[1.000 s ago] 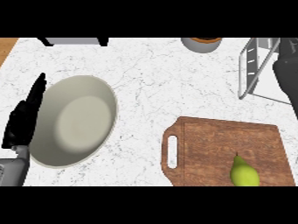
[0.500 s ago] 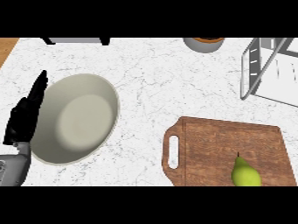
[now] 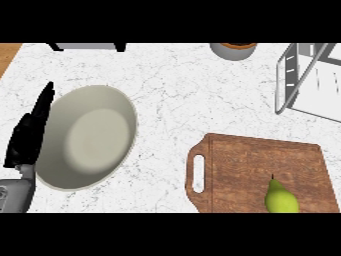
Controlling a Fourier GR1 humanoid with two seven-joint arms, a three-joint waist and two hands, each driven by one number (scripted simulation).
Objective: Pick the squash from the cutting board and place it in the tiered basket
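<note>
Change since a second ago: the right hand was up at the far right, a dark shape in front of the basket [image 3: 317, 82]. Half a second ago only a sliver of it showed at the right edge. Now it is out of view entirely, so I cannot say whether it is open or closed. The wire basket is fully exposed at the far right corner.

Nothing else moved. Squash [image 3: 281, 198] is in the same spot on the board [image 3: 258, 170], near-right part, stem pointing far, its lower end cut by the view's near edge. Untouched, nothing around it.

Left hand [image 3: 27, 135] sits at the left edge, beside the plate's [image 3: 88, 137] left rim, fingers straight and pointing far, holding the plate by that rim. Looks like it is resting; it hasn't shifted across the frames. It is well apart from the squash, with the plate and bare counter [image 3: 173, 90] between them.

My read: pick not started. The right hand pulling away from the basket area probably means it is repositioning, maybe swinging round toward the board, but that is a guess since it isn't visible. The squash is on the right side, so the right hand is the natural one for the grasp. Then it's a carry from the near right to the far right, a short path with nothing in the way.

Also in view: a bowl [image 3: 234, 49] at the far edge, middle-right, clear of that path.
</note>
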